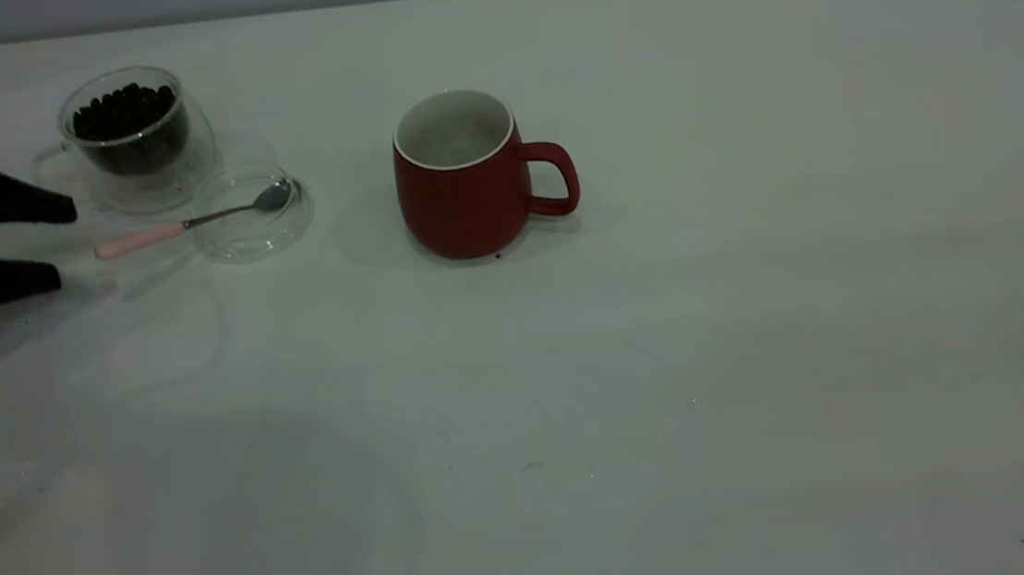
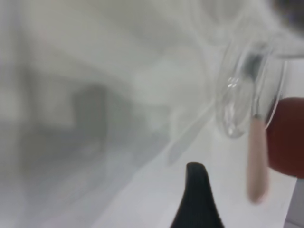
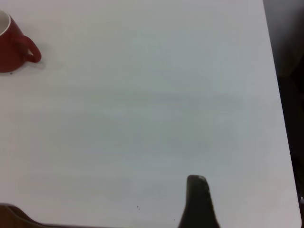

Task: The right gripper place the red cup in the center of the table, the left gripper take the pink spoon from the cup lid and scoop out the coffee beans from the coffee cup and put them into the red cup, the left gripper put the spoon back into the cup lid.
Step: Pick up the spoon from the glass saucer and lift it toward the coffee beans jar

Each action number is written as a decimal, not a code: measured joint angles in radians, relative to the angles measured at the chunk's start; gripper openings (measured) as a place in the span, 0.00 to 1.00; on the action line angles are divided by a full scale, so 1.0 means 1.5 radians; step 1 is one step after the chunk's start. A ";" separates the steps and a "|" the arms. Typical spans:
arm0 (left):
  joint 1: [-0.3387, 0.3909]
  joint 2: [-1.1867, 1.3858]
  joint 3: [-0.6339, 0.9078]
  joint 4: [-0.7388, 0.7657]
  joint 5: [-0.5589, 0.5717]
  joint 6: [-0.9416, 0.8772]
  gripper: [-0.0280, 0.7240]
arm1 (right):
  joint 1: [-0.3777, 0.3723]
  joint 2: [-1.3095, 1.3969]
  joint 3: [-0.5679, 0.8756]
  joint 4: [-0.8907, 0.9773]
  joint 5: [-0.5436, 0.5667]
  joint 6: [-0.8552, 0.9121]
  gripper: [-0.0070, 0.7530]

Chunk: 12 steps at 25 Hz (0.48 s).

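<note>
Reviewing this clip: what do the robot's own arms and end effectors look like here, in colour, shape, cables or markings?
The left end effector is matte black, with two fingers that taper from thick bases to blunt points. No markings or cables show on it, and the arm behind it is cut off by the frame edge. Of the right end effector, only one black, round-tipped finger shows in the right wrist view, with a faint pale glint at its tip.

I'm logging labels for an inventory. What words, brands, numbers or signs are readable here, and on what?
None: no view shows any readable text.
The red cup is plain, with no print.
The coffee cup, cup lid and pink spoon show no marks.
The table has only tiny dark specks.
</note>
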 joint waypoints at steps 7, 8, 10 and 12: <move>-0.035 0.000 -0.007 -0.002 0.008 -0.021 0.87 | 0.000 0.000 0.000 0.000 0.000 0.000 0.78; -0.038 0.001 -0.007 -0.002 0.008 -0.024 0.87 | 0.000 0.000 0.000 0.000 0.000 0.000 0.78; -0.043 0.007 -0.007 -0.003 0.008 -0.033 0.87 | 0.000 0.000 0.000 0.000 0.000 0.000 0.78; -0.052 0.018 -0.007 -0.003 0.007 -0.040 0.87 | 0.000 0.000 0.000 0.000 0.000 0.000 0.78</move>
